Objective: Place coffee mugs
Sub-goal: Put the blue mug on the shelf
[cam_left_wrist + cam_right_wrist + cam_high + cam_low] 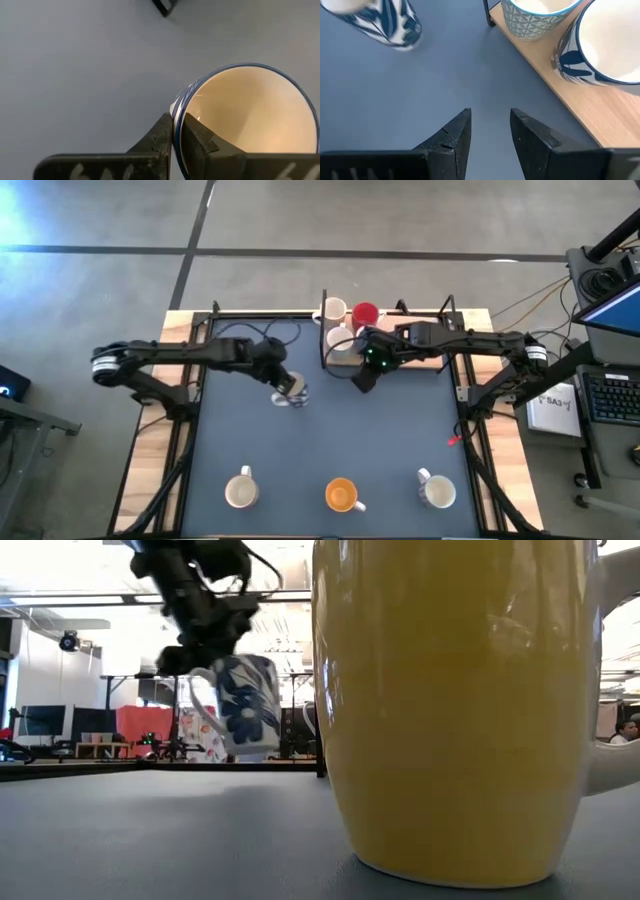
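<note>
My left gripper [288,385] is shut on a white mug with a blue flower pattern [245,705], held above the middle of the table. The mug also shows in the right wrist view [385,20]. My right gripper [490,117] is open and empty, just right of it, beside the wooden board [600,120]. A white mug [333,310], a red mug [365,313], a teal-patterned mug [535,15] and a blue-and-white mug [605,50] stand on the board. A cream mug [240,492], an orange mug [342,495] and a white mug [437,492] stand upright along the near edge. My left gripper holds the flowered mug by its rim [179,107], one finger [200,137] inside the mug and one finger [157,137] outside its wall. The fingers come from above. The mug hangs below them, a little tilted and clear of the table.
The wooden board with its black frame [326,340] stands at the far right of the table. The orange mug fills the front of the low view [450,710]. The dark tabletop [370,440] lies bare between the arms and the near row.
</note>
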Tool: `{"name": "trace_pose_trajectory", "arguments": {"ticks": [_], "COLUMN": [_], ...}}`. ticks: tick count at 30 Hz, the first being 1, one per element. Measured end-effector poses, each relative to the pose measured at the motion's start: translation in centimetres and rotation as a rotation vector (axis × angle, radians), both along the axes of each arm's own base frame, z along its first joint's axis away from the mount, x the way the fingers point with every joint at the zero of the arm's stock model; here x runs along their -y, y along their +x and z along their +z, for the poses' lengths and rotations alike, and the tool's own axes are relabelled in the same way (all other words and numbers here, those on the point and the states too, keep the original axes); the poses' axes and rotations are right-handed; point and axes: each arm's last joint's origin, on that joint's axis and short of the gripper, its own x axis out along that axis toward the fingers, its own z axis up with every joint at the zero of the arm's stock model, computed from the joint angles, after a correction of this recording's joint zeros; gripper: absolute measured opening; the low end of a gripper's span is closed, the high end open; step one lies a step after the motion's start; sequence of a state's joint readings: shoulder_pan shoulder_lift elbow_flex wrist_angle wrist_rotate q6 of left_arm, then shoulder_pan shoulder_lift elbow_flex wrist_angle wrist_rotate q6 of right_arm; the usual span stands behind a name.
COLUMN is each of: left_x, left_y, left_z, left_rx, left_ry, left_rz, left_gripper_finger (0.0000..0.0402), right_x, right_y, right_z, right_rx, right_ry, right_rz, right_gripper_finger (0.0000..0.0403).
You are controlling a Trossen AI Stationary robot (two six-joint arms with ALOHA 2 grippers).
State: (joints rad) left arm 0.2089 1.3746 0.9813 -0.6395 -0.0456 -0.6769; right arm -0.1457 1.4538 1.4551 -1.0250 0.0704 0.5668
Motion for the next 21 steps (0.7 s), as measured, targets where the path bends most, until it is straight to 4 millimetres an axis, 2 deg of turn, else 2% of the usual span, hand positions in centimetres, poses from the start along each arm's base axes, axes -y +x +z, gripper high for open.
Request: {"name": "trace_pose_trajectory", "arguments": {"ticks": [6,17,21], "left_x": [0.7,1.6,1.9], "left_y": [3.6,9.7,11.2], "left_z": [-1.4,-1.4,-1.9], "left_rx": [-0.021,0.003,-0.014], "left_ry": [0.007,0.132,0.141], "left_rz": [-0.014,-0.052,-0.081], "left_gripper_finger": [0.0011,0.0011,0.0011], "right_x": [-0.1,-0.6,-0.8], "right_y": [-0.2,-0.1,-0.1], "right_z": [-0.2,-0.3,-0.3], "right_rx": [-0.025,-0.025,-0.028], "right_ry": [0.009,0.012,0.013], "right_rz": [-0.024,-0.022,-0.018], "right_gripper_finger": [0.0123,0.0121,0.0121]}}
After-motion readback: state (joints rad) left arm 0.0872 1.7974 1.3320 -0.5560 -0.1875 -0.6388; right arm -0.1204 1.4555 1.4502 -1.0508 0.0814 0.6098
